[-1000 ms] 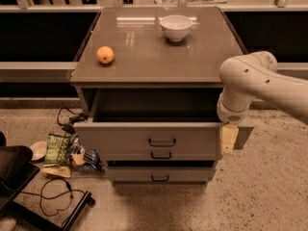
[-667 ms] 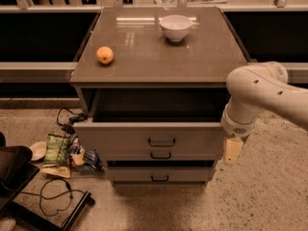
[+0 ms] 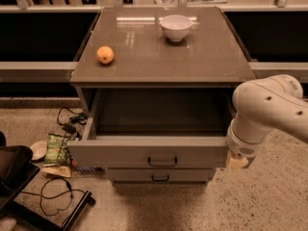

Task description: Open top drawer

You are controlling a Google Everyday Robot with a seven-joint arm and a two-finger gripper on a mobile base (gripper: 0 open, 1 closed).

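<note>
The top drawer (image 3: 120,150) of the grey cabinet is pulled out toward me, and its grey box interior (image 3: 159,114) shows with nothing in it. Its small black bar handle (image 3: 162,161) sits mid-front. A shorter drawer front (image 3: 134,175) with a like handle (image 3: 160,178) shows below it, closed. My white arm (image 3: 267,107) comes in from the right. The gripper (image 3: 238,162) hangs under the wrist at the drawer front's right end, beside the corner and mostly hidden by the wrist.
On the cabinet top (image 3: 202,57) lie an orange (image 3: 105,55) and a white bowl (image 3: 175,27). On the floor at left are a snack bag (image 3: 57,149), black cables (image 3: 67,121), a white dish (image 3: 37,149) and a black stand (image 3: 29,196).
The top drawer has come further out toward me. My arm and gripper have moved toward me with it, staying at the drawer front's right end.
</note>
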